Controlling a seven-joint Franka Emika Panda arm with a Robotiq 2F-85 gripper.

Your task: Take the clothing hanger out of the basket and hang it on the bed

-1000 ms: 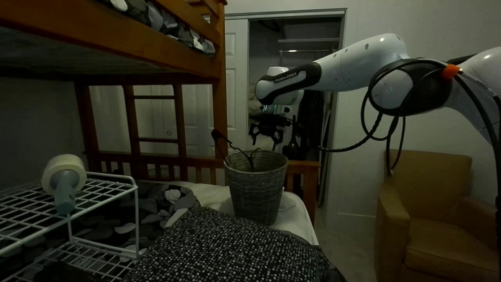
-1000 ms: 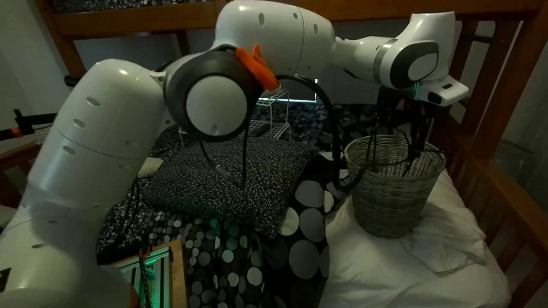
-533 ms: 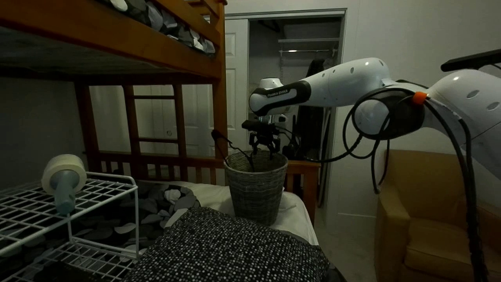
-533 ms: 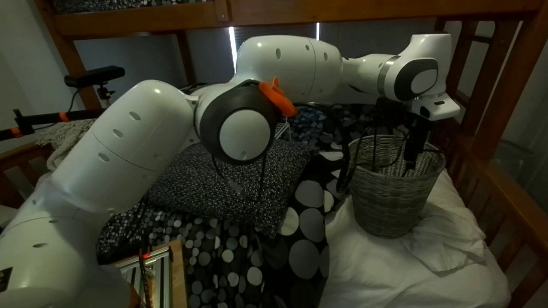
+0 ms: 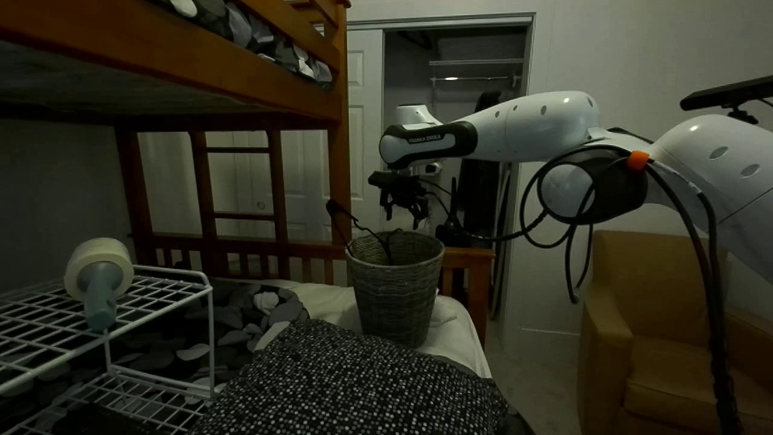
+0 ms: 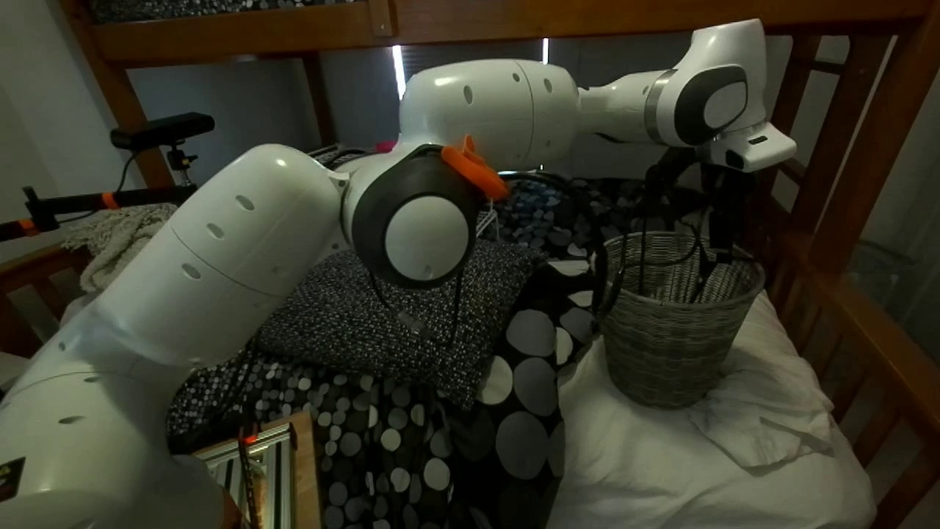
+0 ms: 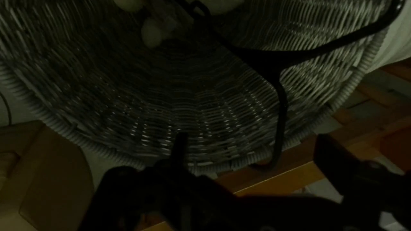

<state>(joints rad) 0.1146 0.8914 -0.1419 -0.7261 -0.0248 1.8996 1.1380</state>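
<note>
The dark clothing hanger (image 5: 334, 208) leans in the grey woven basket (image 5: 395, 302), one arm sticking out over the rim. In the wrist view, the hanger (image 7: 269, 62) lies across the basket (image 7: 192, 102), and its curved hook end shows between my two fingers. My gripper (image 5: 403, 219) is open and empty above the basket's mouth in an exterior view. In the wrist view, the gripper (image 7: 252, 139) has its fingers wide apart, beyond the hook on both sides. In an exterior view, the basket (image 6: 672, 353) stands on the lower bunk of the brown wooden bed (image 6: 866, 169).
The bed's end rail (image 7: 273, 179) runs just behind the basket. A white wire rack (image 5: 157, 296) with a tape roll on it stands at the near left. A dark pillow (image 5: 362, 386) lies before the basket. A tan armchair (image 5: 664, 320) stands at the right.
My gripper went down to the basket's mouth, then rose again and tilted. It is slightly left of where it was in an exterior view. The hanger and basket have not moved.
</note>
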